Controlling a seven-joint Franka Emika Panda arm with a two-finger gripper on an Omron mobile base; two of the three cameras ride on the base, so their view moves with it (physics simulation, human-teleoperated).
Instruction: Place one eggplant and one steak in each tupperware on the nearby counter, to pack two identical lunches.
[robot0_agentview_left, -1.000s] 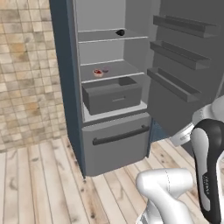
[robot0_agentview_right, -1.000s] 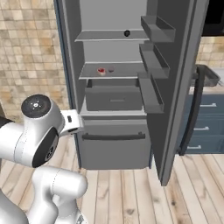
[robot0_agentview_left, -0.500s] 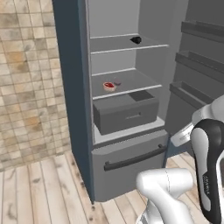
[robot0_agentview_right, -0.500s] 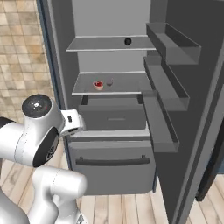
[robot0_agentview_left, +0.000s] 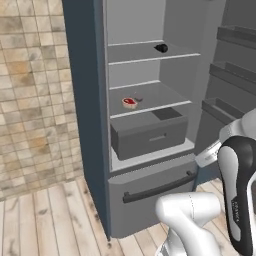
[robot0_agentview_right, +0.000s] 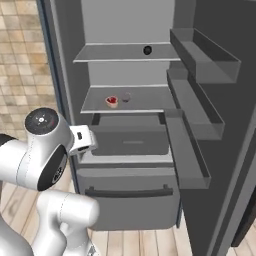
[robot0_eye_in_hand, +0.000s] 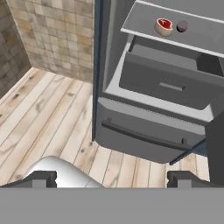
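Note:
A red steak (robot0_agentview_left: 129, 103) (robot0_agentview_right: 111, 101) (robot0_eye_in_hand: 163, 26) lies on the middle shelf of the open fridge. Right beside it sits a small dark rounded piece (robot0_agentview_left: 139, 98) (robot0_eye_in_hand: 182, 26). A dark eggplant (robot0_agentview_left: 161, 48) (robot0_agentview_right: 147, 50) rests on the shelf above. My gripper (robot0_eye_in_hand: 111, 179) is open and holds nothing. It hangs well in front of the fridge and above the steak's shelf, looking down at it. The tupperware and the counter are out of view.
The fridge door (robot0_agentview_right: 200, 65) stands open on the right, its rack shelves jutting inward. A grey drawer (robot0_agentview_left: 150, 137) is pulled partly out under the steak's shelf. Below it is a bottom drawer with a bar handle (robot0_agentview_left: 160, 187). A tiled wall (robot0_agentview_left: 30, 75) and wooden floor (robot0_eye_in_hand: 52, 113) lie to the left.
The whole picture has shifted and the fridge looks larger, so the base has driven closer to it. The things on the shelves stay put. The gripper stays open.

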